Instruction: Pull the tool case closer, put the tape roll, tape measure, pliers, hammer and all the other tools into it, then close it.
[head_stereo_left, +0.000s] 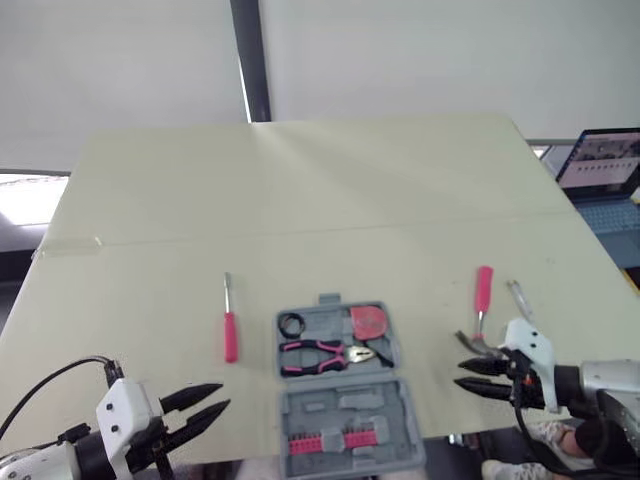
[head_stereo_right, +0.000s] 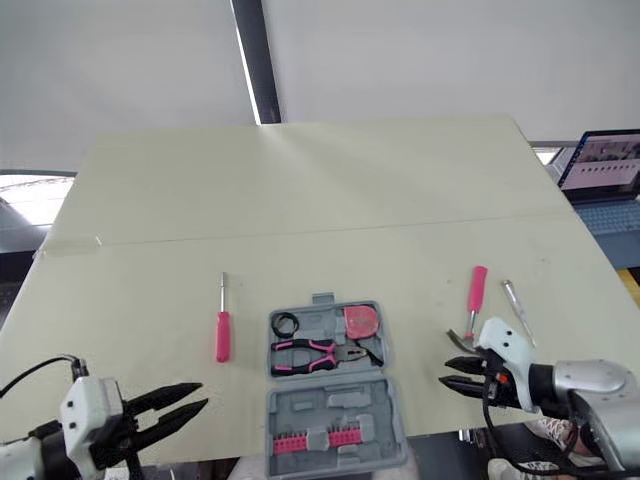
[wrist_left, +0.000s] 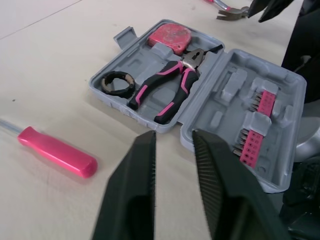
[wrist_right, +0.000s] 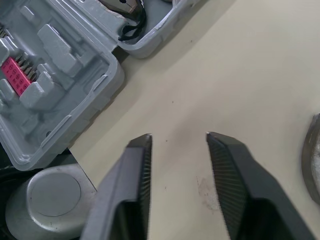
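Three tools sit in the open tool case (head_stereo_left: 340, 405) at the table's (head_stereo_left: 300, 200) near edge: tape roll (head_stereo_left: 291, 323), pliers (head_stereo_left: 320, 354) and tape measure (head_stereo_left: 370, 322). The hammer (head_stereo_left: 484, 288) lies right of it, handle pointing away and head nearest the right gripper (head_stereo_left: 462, 375), which hovers just beside it, fingers spread and empty. The pink screwdriver (head_stereo_left: 230, 335) lies left, nearer the left gripper (head_stereo_left: 222, 396), which is also spread.

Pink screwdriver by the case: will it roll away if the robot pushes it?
Probably a little: the screwdriver has a rounded handle and lies flat on the smooth table, so a sideways nudge could roll it. It looks stiff, a metal shaft in hard plastic, so it shouldn't bend. Its glossy handle may slip.
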